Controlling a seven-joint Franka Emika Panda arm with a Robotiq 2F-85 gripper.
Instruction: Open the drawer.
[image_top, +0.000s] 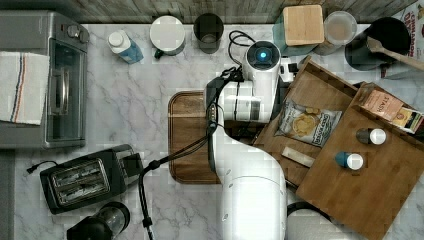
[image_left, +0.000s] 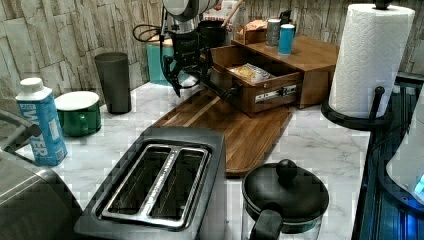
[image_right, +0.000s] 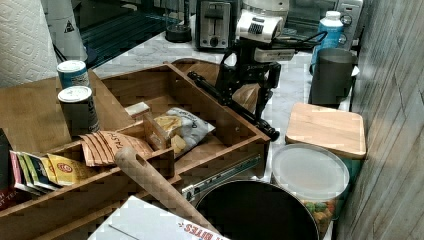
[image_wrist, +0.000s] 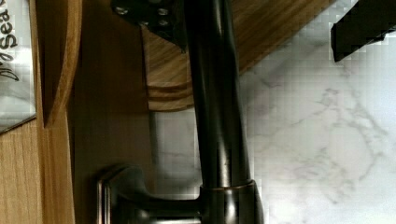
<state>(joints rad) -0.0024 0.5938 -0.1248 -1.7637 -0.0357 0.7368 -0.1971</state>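
Observation:
The brown wooden drawer (image_top: 327, 80) stands pulled well out of the bamboo-topped cabinet (image_top: 380, 175), with a snack bag (image_top: 307, 122) lying inside. Its long black bar handle (image_right: 235, 105) runs across the front (image_left: 272, 92). My gripper (image_right: 247, 87) is at the end of the handle (image_left: 220, 89) nearest the back wall. In the wrist view the handle (image_wrist: 217, 116) passes between the fingers, close to one finger (image_wrist: 149, 18), while the other finger (image_wrist: 364, 28) stands far off it. The gripper (image_wrist: 257, 30) is open around the bar, not clamped on it.
A flat wooden tray (image_top: 187, 135) lies under the drawer front. A toaster (image_top: 82, 180), a toaster oven (image_top: 45, 80), a dark cup (image_top: 208, 32) and a green mug (image_left: 77, 112) stand around. A paper towel roll (image_left: 370, 55) is near the cabinet. Two tins (image_top: 362, 147) sit on the cabinet top.

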